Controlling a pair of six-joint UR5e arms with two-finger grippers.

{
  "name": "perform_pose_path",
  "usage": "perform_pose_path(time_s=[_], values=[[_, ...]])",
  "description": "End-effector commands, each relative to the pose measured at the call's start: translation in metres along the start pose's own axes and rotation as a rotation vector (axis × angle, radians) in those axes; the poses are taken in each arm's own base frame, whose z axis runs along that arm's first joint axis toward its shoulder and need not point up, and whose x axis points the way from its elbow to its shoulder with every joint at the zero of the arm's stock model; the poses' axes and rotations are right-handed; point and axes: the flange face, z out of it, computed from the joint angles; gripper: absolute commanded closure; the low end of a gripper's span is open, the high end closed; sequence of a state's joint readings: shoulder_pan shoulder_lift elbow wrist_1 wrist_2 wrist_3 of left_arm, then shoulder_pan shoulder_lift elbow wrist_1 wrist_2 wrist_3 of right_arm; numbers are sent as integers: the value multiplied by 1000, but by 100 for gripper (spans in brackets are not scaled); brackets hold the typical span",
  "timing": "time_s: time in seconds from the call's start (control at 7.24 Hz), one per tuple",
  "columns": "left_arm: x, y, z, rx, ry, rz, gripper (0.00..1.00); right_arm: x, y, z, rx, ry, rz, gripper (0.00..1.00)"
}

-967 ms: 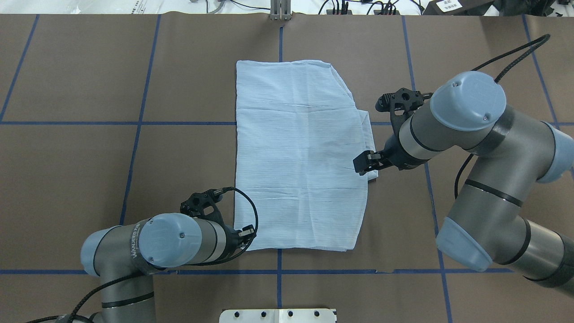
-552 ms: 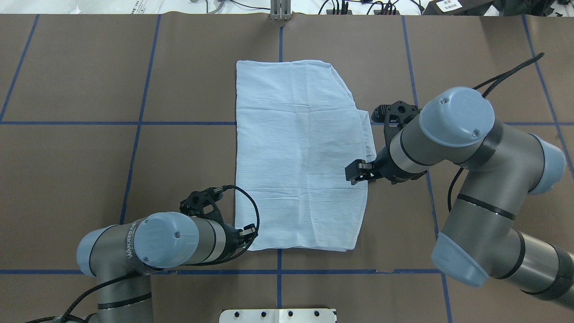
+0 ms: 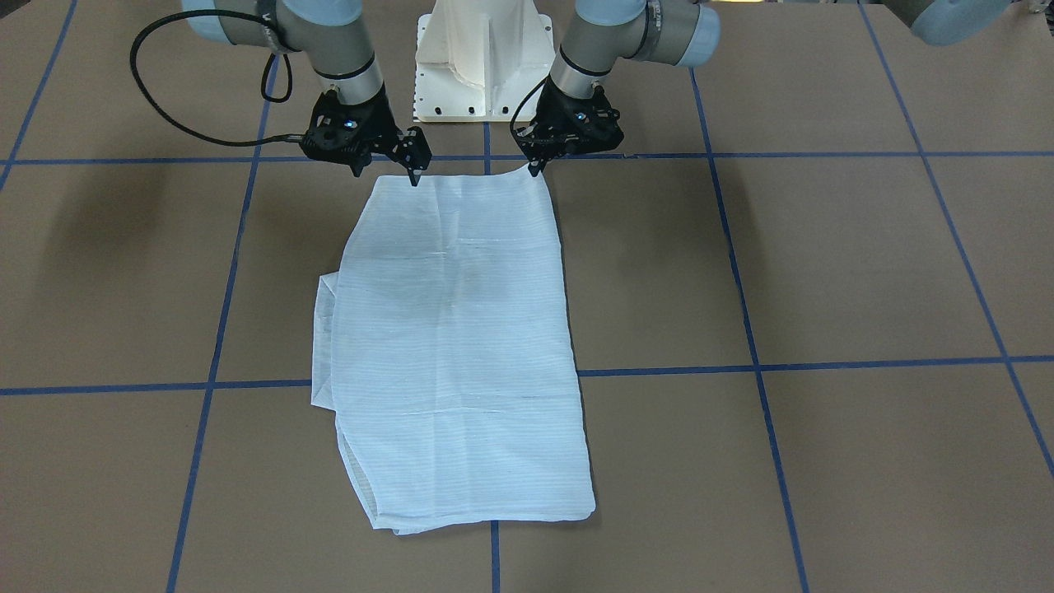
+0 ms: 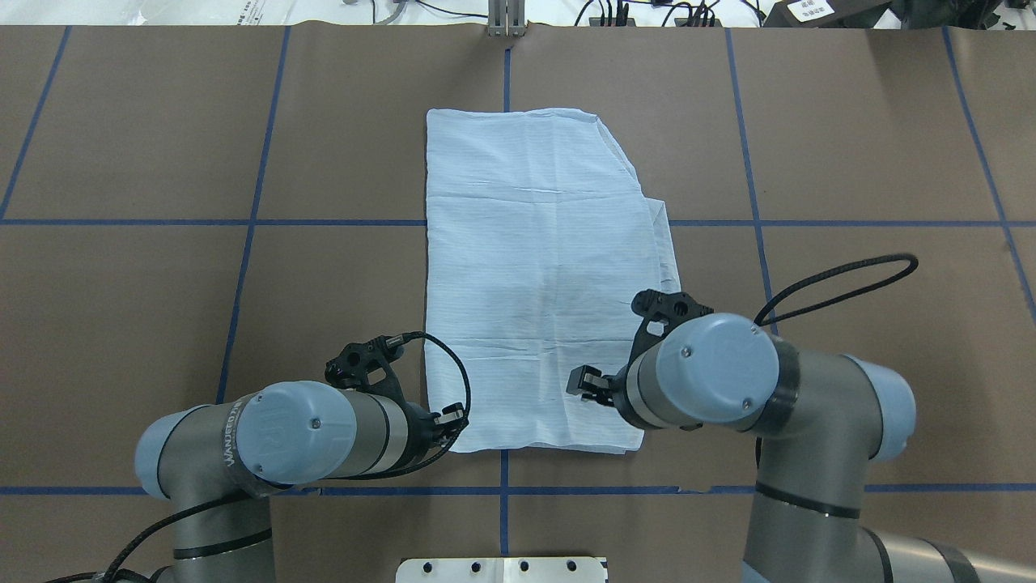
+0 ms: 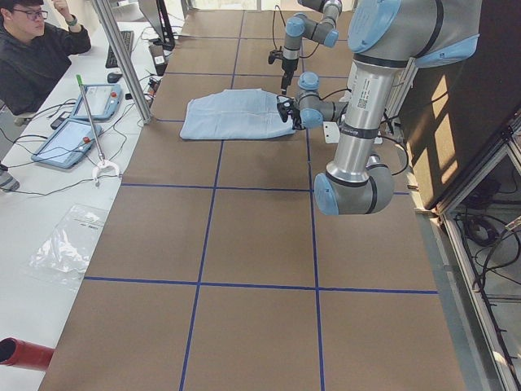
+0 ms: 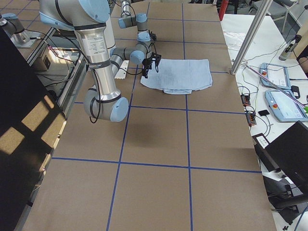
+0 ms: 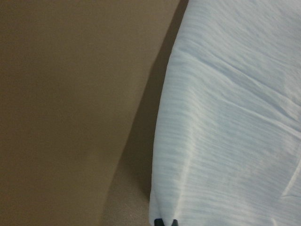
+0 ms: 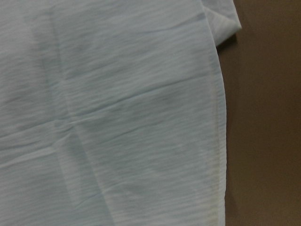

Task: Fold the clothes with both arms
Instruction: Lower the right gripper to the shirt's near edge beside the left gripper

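Bottom of overhead view: my left gripper (image 4: 453,421) pinches a corner of the light-blue striped shirt (image 4: 534,267), right gripper (image 4: 584,385) spread near the other; shirt runs up-frame.

Shirt (image 4: 534,275): light blue, finely striped, folded into a long flat rectangle at the middle of the table (image 4: 162,283), one short end toward the robot-side edge. Left gripper (image 4: 449,421) pinches the near left corner. Right gripper (image 4: 587,387), jaws apart, hangs above the near right corner.

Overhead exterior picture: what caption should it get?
Left pincer at the folded blue shirt's near corner; right pincer over its near end.
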State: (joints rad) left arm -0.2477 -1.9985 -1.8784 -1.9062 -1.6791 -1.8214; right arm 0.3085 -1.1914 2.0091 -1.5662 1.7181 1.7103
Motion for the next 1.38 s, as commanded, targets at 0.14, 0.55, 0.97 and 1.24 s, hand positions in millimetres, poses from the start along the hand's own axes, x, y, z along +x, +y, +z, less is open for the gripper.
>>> perform_pose_path(time_s=[0.14,0.55,0.97,1.24], values=[[0,0,1,-1,0,2,100,6,35,35,28,49,162,0],[1,1,1,-2,1,3,100,11,35,60,37,97,155,0],[0,0,2,1,-1,5,100,5,38,61,33,93,150,0],[-1,0,4,1,-4,8,100,1,41,62,28,93,148,0]])
